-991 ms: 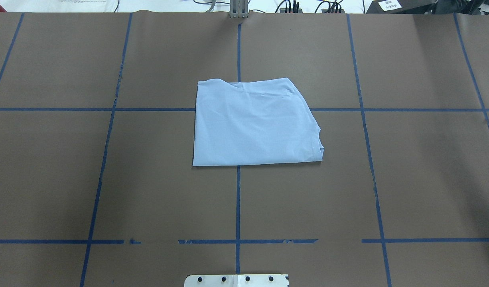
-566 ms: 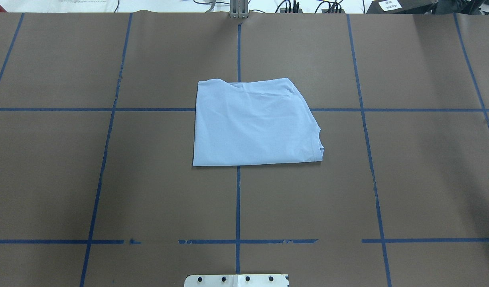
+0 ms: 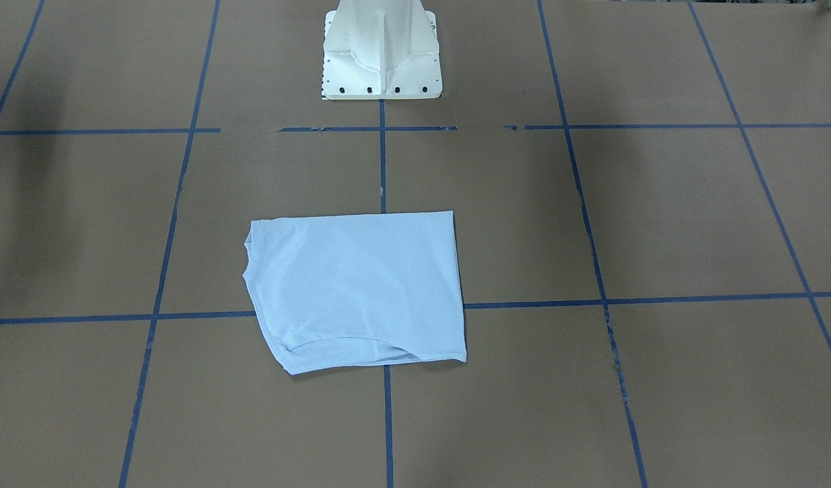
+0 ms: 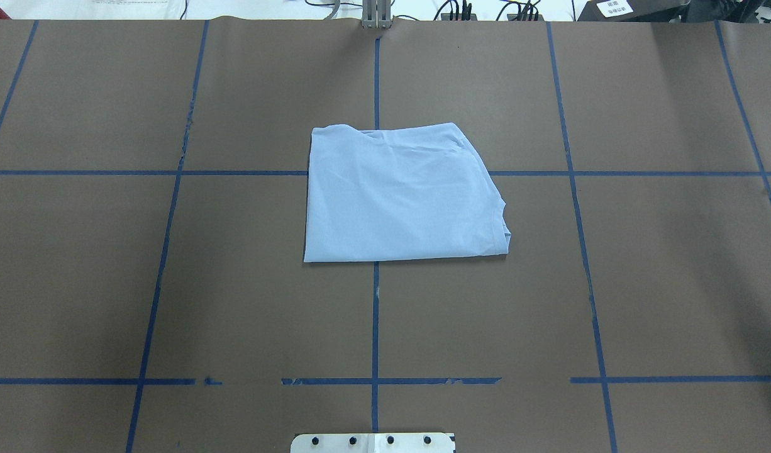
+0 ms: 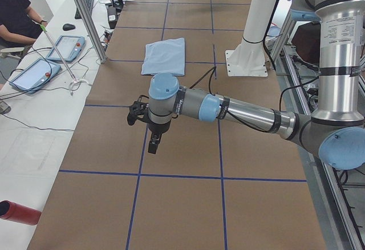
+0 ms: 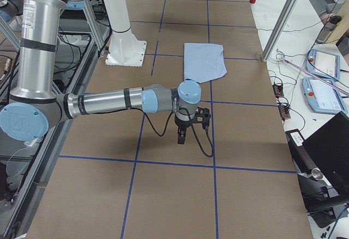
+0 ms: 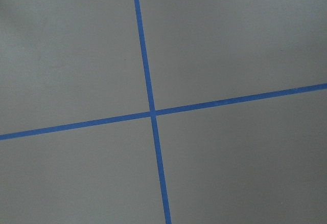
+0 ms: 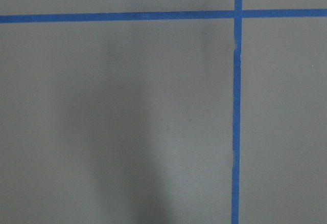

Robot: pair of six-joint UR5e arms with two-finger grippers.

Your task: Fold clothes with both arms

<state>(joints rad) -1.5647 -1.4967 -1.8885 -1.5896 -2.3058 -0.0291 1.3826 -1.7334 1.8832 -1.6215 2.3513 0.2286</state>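
Note:
The light blue T-shirt [image 4: 401,195] lies folded into a flat rectangle at the middle of the brown table; it also shows in the front view [image 3: 358,288] and both side views [image 5: 165,56] [image 6: 204,61]. No print or collar label shows. Both arms are outside the overhead and front views. In the left side view my left gripper [image 5: 154,142] hangs fingers down over bare table, well away from the shirt. My right gripper [image 6: 181,137] hangs likewise at the other end. I cannot tell whether either is open or shut. Both wrist views show only table and blue tape.
The white pedestal base [image 3: 381,61] stands at the robot's edge of the table. Blue tape lines [image 4: 375,314] grid the brown paper. A side bench holds control tablets [image 5: 34,73] and cables, with a seated person [image 5: 14,10] behind. A red cylinder [image 5: 17,212] lies on that bench.

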